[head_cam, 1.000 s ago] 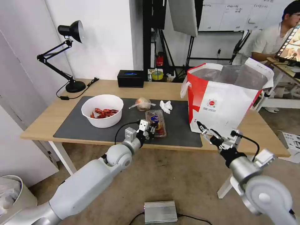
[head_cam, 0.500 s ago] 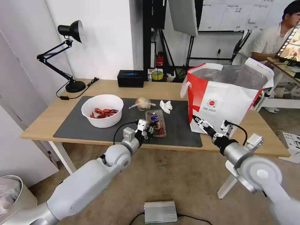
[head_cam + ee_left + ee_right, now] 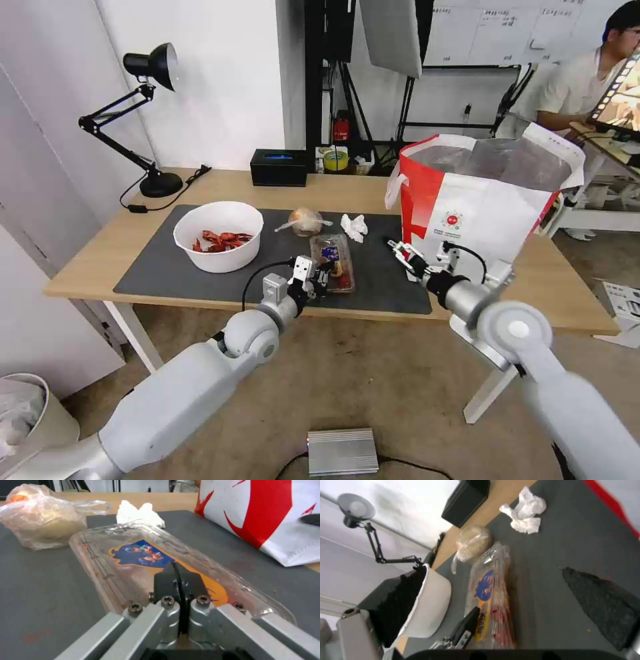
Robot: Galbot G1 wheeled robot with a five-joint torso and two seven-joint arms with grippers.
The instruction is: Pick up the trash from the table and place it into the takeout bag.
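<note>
Left gripper (image 3: pixel 323 275) clenched on tray (image 3: pixel 335 261) near edge; thin lid may slip. Right gripper (image 3: pixel 402 251) open.

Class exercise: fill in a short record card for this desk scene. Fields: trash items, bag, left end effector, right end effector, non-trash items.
trash items: bowl of crayfish shells, knotted bag, tissue, tomato tray, all on the grey mat
bag: takeout bag upright at the mat's right end, open
left end effector: shut on the tomato tray's near end
right end effector: open, over the mat beside the takeout bag
non-trash items: black box, desk lamp
</note>
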